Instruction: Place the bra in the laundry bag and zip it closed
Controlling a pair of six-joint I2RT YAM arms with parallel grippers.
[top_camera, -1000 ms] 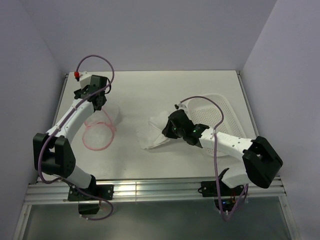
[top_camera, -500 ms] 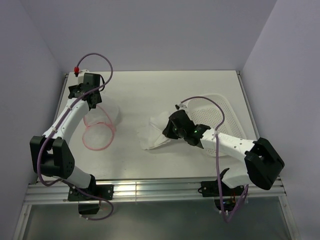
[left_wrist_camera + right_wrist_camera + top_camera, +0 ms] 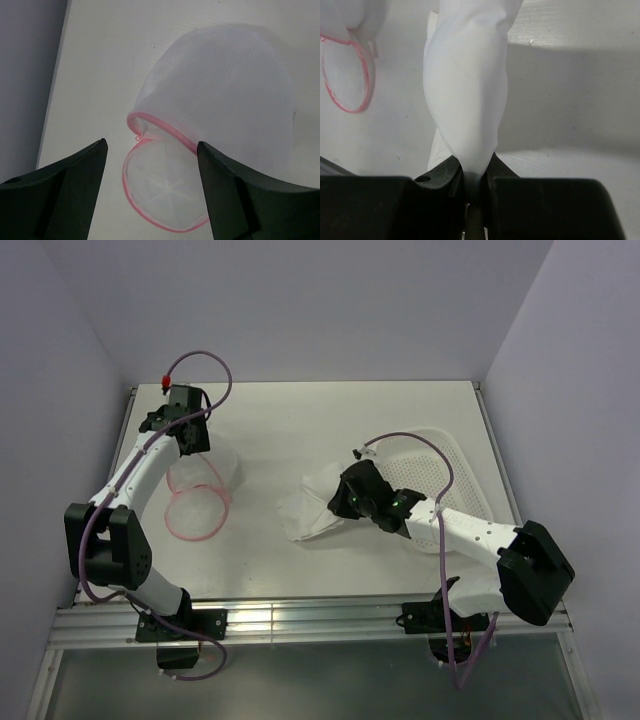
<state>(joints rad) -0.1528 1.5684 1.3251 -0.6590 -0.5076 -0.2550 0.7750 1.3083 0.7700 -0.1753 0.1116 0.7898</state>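
The laundry bag (image 3: pixel 200 495), translucent white mesh with pink rims, lies on the table's left side with its round lid open toward the near edge. In the left wrist view the bag (image 3: pixel 215 100) and its lid (image 3: pixel 162 192) lie below. My left gripper (image 3: pixel 190 438) is open and empty above the bag's far end; its fingers (image 3: pixel 65 192) straddle the lid. My right gripper (image 3: pixel 345 498) is shut on the bra (image 3: pixel 310 505), a white fabric bundle at the table's centre. In the right wrist view the bra (image 3: pixel 467 90) hangs pinched between the jaws.
A white perforated plastic basket (image 3: pixel 455 465) sits at the right, partly under my right arm. Purple walls enclose the table on the left, back and right. A metal rail runs along the near edge.
My left gripper has shifted slightly right and toward the back, above the bag's far end. My right gripper with the bra has barely moved.
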